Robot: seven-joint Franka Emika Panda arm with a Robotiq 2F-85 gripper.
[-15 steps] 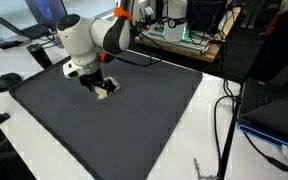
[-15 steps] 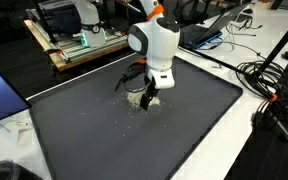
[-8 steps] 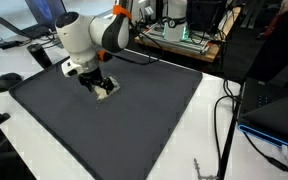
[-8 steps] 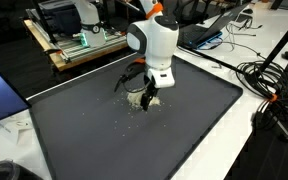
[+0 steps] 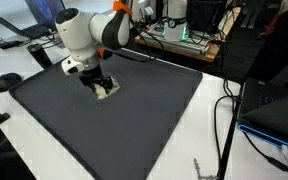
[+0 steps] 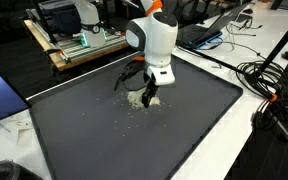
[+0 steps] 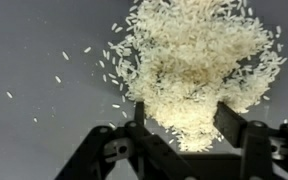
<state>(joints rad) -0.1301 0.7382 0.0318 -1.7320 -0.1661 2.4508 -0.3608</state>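
Only in the wrist view: pile of rice (image 7: pixel 194 55) made out grain by grain, stray grains (image 7: pixel 59 75) scattered toward 9 o'clock. In an exterior view, merely a pale patch on the black mat (image 6: pixel 104 140), toward 12 o'clock from its middle. Arm (image 5: pixel 84 35) hunched over, wrist pointing straight down. Gripper (image 7: pixel 184 125) low at the pile's 6 o'clock edge, fingers (image 7: pixel 234 125) partway apart, clasping nothing solid, loose grains lying between.
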